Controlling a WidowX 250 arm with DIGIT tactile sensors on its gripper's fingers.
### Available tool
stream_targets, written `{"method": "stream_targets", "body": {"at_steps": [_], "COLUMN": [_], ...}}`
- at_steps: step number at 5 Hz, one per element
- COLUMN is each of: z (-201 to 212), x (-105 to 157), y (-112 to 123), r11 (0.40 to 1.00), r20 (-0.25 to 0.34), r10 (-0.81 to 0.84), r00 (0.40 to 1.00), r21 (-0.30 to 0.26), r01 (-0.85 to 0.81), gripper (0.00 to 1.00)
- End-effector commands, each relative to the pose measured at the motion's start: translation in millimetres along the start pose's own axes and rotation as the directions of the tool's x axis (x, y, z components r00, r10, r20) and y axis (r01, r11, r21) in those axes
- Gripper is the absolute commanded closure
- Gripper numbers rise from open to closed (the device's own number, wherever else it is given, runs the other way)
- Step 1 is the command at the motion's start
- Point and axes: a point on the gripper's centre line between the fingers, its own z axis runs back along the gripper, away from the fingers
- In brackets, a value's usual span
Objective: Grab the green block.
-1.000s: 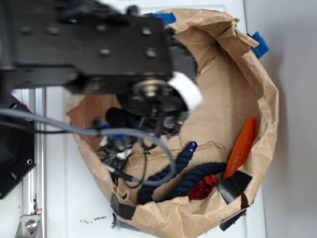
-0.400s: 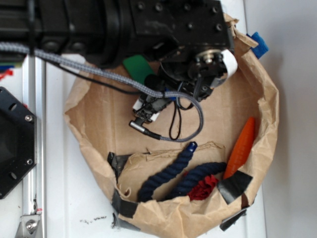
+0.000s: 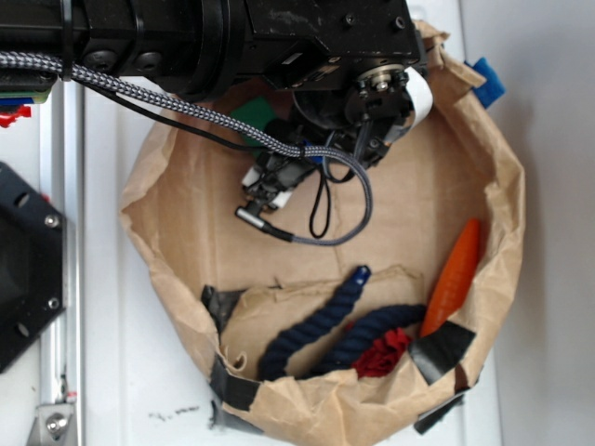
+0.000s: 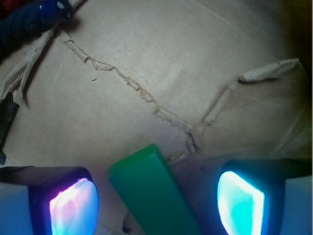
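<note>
Now gripper (image 4: 156, 198) lowered — green block (image 4: 154, 191) between open fingers.

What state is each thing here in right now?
gripper: open, fingers either side of the block
green block: lying flat on the paper, not gripped
paper bag: open, torn and taped
rope: lying loose in the bag
carrot: leaning against the bag wall

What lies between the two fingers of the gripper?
In the wrist view, the green block lies between the open fingers, nearer the left one, on bare brown paper.
</note>
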Motion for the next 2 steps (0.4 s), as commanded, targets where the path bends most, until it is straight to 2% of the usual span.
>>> {"method": "stream_targets", "body": {"at_steps": [1, 2], "z": [-2.4, -7.1], "x": [1.8, 3.4], "y": [-3.4, -4.9], "r11": [0.999, 0.998], "r20": [0.009, -0.002], "r10": [-0.025, -0.046], "r00": [1.0, 0.999], "r21": [0.031, 0.044], "r01": [0.025, 0.046], "gripper": [0.0, 0.0]}}
